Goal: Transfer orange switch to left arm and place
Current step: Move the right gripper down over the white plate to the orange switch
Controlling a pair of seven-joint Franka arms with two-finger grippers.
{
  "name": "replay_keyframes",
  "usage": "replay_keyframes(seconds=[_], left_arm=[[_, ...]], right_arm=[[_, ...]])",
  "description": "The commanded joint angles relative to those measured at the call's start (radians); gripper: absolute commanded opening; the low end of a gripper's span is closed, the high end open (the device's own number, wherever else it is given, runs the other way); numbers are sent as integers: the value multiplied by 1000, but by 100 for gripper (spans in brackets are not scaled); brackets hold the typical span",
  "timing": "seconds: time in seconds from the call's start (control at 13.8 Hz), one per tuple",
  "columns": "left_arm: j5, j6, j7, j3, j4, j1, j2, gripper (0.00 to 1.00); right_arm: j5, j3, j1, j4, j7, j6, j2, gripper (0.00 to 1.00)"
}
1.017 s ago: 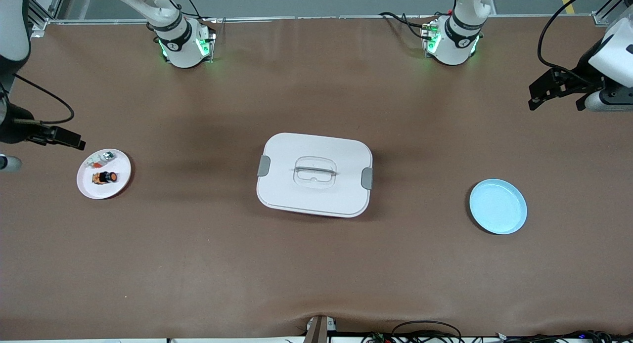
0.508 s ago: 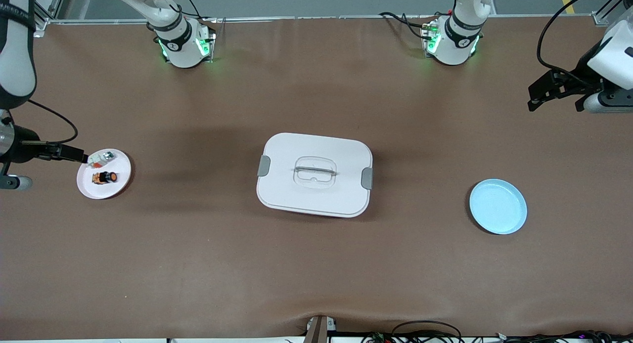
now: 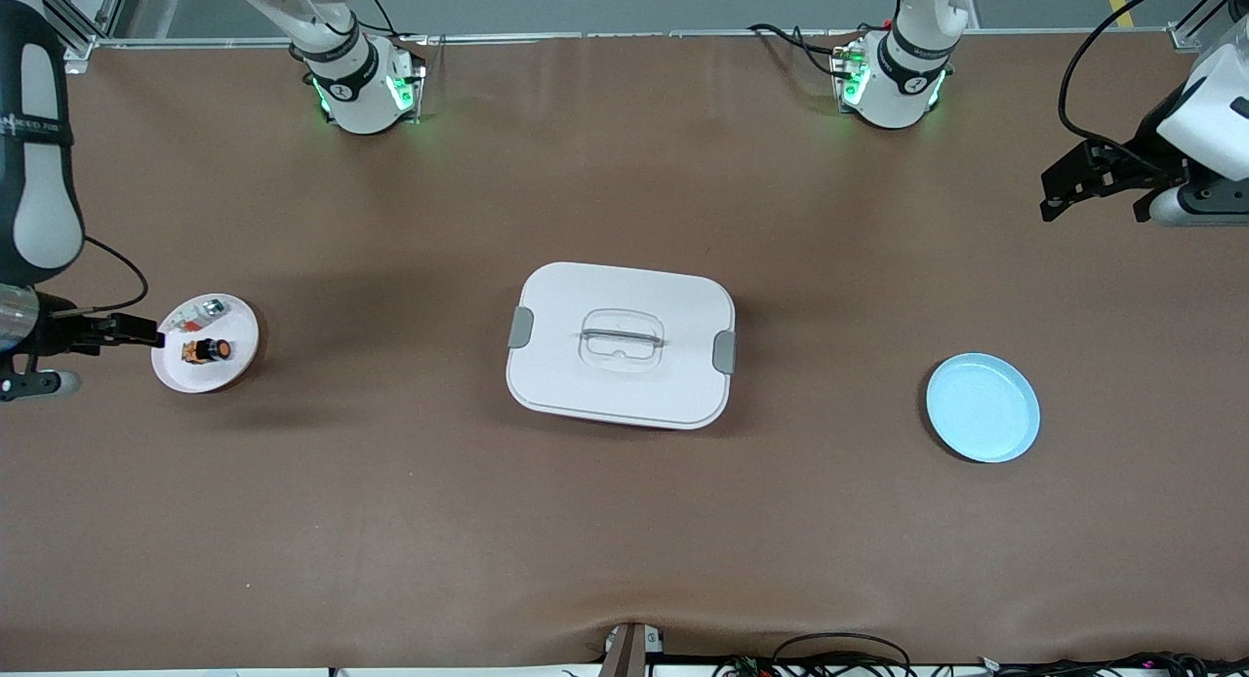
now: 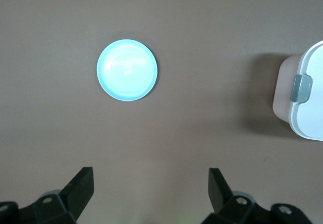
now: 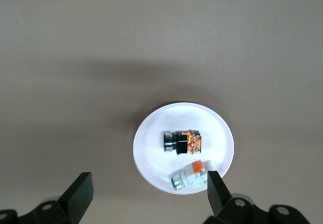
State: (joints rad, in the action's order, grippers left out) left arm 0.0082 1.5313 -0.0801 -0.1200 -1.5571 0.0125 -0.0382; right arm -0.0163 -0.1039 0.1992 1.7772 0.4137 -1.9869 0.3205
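Observation:
The orange switch [image 3: 207, 349] [image 5: 181, 142] lies on its side on a small white plate [image 3: 234, 360] [image 5: 151, 156] at the right arm's end of the table. My right gripper [image 3: 117, 334] [image 5: 149, 181] hangs open and holds nothing, over the table at that plate's outer edge, with one fingertip over the rim. The white box [image 3: 621, 343] [image 4: 308, 113] stands with its lid on in the middle of the table. My left gripper [image 3: 1095, 207] [image 4: 150, 178] is open and holds nothing, high over bare table at the left arm's end.
A silvery-white component [image 3: 203, 311] [image 5: 191, 174] shares the white plate, farther from the front camera than the switch. A light blue plate [image 3: 983, 407] [image 4: 127, 70] with nothing on it sits toward the left arm's end, nearer the front camera than the left gripper.
My right gripper has swung along the white plate's outer edge toward the front camera. The left gripper has barely shifted. Both stay open.

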Motion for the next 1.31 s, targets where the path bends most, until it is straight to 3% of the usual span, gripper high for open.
replay_keyframes(seconds=[0.0, 0.36, 0.58, 0.87, 1.23], left_arm=[[-2, -16, 19, 0, 25, 4, 9, 100], [-4, -16, 17, 0, 25, 4, 11, 100], [-4, -16, 14, -1, 25, 4, 12, 100], [-2, -16, 16, -1, 25, 4, 15, 100], [-2, -16, 16, -1, 25, 4, 15, 100]], right_arm=[[-4, 15, 39, 108, 54, -113, -23, 100], [-13, 16, 78, 228, 80, -317, 12, 100], [-79, 16, 98, 252, 167, -413, 66, 100], [-154, 18, 105, 261, 183, -449, 118, 100], [-154, 18, 94, 327, 201, -581, 134, 100]])
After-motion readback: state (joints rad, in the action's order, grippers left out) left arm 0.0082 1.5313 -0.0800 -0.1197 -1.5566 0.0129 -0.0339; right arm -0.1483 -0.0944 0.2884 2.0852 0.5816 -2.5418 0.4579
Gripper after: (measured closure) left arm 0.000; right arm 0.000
